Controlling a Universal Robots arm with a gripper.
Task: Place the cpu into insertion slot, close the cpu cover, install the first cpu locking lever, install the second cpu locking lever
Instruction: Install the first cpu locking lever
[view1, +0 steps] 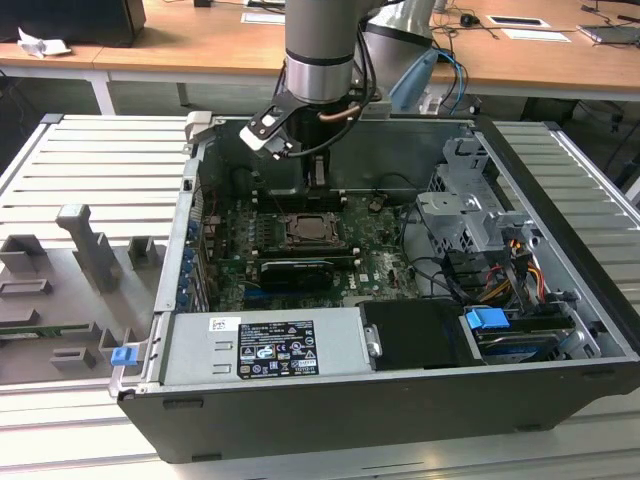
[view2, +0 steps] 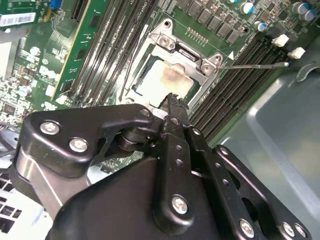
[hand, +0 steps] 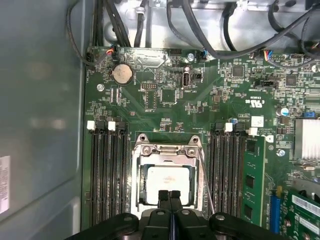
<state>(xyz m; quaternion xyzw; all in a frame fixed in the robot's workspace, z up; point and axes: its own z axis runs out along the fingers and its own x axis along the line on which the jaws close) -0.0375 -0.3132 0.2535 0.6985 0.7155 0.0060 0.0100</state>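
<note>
The black two-fingered gripper (hand: 170, 194) is closed, its fingertips (hand: 163, 196) pressed together with nothing between them; the second wrist view shows the same pinched-together tips (view2: 173, 100). In the exterior view the gripper (view1: 317, 175) hangs from the grey arm inside the open dark grey computer case (view1: 400, 400), directly above the square insertion slot with its silvery rim (view1: 310, 230). The case rests on a ribbed grey metal surface (view1: 90, 170).

The small flat square cpu with a pale silver-beige top (hand: 167, 181) lies seated in the slot just beneath and ahead of the gripper's tips, and appears there in the second wrist view too (view2: 167, 80). The thin silvery metal cpu cover with a cut-out middle (hand: 167, 150) lies down flat around the chip, framing it, its far edge beyond the gripper (view2: 190, 55). I cannot tell whether the fingertips touch the chip or the cover's near edge.

A thin silvery wire lever (view2: 255, 65) angles out from the far corner of the cover and crosses the long black memory slots (hand: 227, 175) to one side of the gripper. More such slots (hand: 107, 175) flank the other side. The green motherboard (hand: 165, 105) stretches ahead of the gripper, carrying a round silver coin battery (hand: 122, 74), with black cables (hand: 200, 25) beyond it.
</note>
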